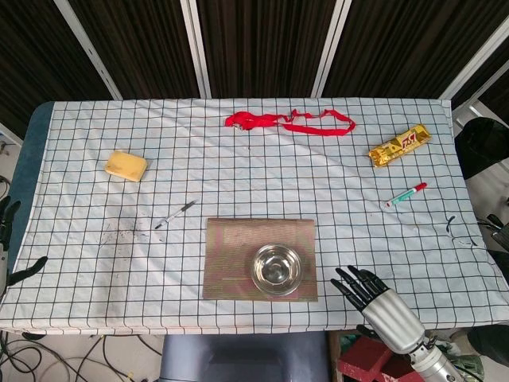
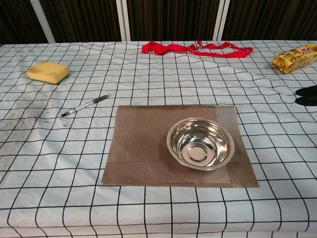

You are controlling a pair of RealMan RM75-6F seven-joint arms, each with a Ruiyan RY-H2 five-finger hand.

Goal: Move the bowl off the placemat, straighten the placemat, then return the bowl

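Observation:
A shiny steel bowl [image 1: 277, 269] [image 2: 200, 144] stands empty on the right half of a brown woven placemat [image 1: 231, 255] [image 2: 141, 144] near the table's front edge. The placemat lies flat and roughly square to the edge. My right hand [image 1: 372, 296] hovers at the front edge, a short way right of the placemat, fingers stretched out and apart, holding nothing. In the chest view only its dark fingertips [image 2: 306, 95] show at the right border. My left hand [image 1: 9, 239] shows partly at the far left, off the table, fingers apart and empty.
A yellow sponge [image 1: 126, 165] lies at the left and a pen [image 1: 175, 215] left of the placemat. A red ribbon [image 1: 290, 122] is at the back, with a gold snack pack [image 1: 399, 146] and a red-green marker [image 1: 406, 195] at the right.

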